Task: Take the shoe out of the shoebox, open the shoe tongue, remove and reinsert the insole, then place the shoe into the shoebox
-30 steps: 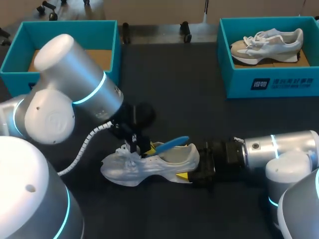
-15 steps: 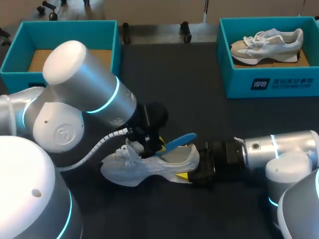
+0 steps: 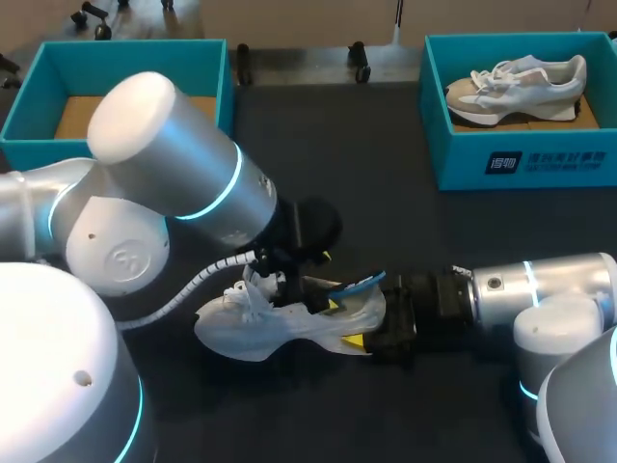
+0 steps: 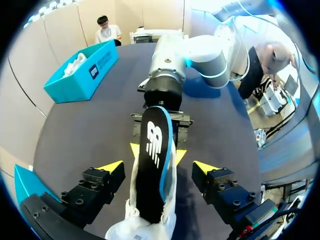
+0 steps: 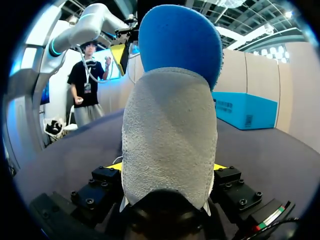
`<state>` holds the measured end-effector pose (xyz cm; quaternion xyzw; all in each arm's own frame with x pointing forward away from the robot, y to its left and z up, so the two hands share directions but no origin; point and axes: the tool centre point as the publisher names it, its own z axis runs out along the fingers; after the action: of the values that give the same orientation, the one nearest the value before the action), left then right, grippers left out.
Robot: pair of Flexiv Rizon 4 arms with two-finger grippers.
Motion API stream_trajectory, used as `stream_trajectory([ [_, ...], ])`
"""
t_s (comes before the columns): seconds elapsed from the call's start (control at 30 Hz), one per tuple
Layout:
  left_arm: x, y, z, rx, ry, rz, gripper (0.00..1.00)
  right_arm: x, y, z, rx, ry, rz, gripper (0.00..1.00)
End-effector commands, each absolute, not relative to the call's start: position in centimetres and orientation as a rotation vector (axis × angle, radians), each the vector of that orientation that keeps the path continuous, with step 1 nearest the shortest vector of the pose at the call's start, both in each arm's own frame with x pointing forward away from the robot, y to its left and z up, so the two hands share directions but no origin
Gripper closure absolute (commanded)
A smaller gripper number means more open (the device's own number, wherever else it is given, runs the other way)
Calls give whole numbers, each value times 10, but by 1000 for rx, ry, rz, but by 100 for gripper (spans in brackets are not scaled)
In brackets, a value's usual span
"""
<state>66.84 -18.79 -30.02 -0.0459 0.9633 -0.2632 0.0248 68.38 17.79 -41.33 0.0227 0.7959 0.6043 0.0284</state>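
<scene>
- One pale grey-and-white mesh sneaker lies on its sole on the dark table. It sits near the front middle, toe toward the robot's left, well apart from both boxes.
- A blue-edged, black-topped foam insole runs along the inside of the sneaker. Its heel end sticks up over the collar and is not seated flat.
- The right gripper is clamped on the sneaker's suede heel, a yellow tip on either side, low to the table.
- The left gripper hangs over the shoe's opening with its fingers spread wide. One finger is on each side of the insole, and neither touches it as far as the wrist view shows.
- Progress, as a judgement:
  - The shoe is out of its box, so that step is done.
  - The tongue is hidden under the left gripper, so its state cannot be told.
  - The insole step is in hand, but whether the insole is coming out or going back in cannot be read from this moment.
  - Left to do: seat the insole flat, then box the shoe.
- A teal cardboard left-hand shoebox at the far left corner shows a bare brown floor. It is the likely destination.
- A matching teal right-hand shoebox at the far right holds a second sneaker, white and beige.
- In the way: the bulky silver left arm lies between the sneaker and the left-hand shoebox.
- The left arm's white coiled cable loops down close to the laces, a possible snag.
</scene>
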Motion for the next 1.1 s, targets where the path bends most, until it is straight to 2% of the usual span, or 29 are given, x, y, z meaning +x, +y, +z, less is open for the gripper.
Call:
stream_trajectory([
  [0.03,665,-183,-293,-143,2967,-806,43,683,179,-412,71,2459,1859,100],
  [0.07,665,-183,-291,-143,2962,-806,52,683,179,-412,71,2459,1859,100],
  [0.17,666,-185,-289,-132,2953,-804,57,683,179,-412,71,2459,1859,100],
  [0.73,678,-209,-313,-110,2992,-691,58,683,179,-412,71,2459,1859,100],
  [0.9,678,-213,-319,-99,3006,-671,60,683,179,-412,71,2459,1859,100],
  [0.97,680,-215,-321,-105,3003,-651,66,683,179,-412,71,2459,1859,100],
  [1.03,683,-215,-322,-113,3001,-644,82,683,179,-412,71,2459,1859,100],
  [1.07,685,-214,-322,-119,3003,-644,94,683,179,-412,71,2459,1859,100],
  [1.1,686,-214,-322,-124,3007,-646,100,683,179,-412,71,2459,1859,100],
])
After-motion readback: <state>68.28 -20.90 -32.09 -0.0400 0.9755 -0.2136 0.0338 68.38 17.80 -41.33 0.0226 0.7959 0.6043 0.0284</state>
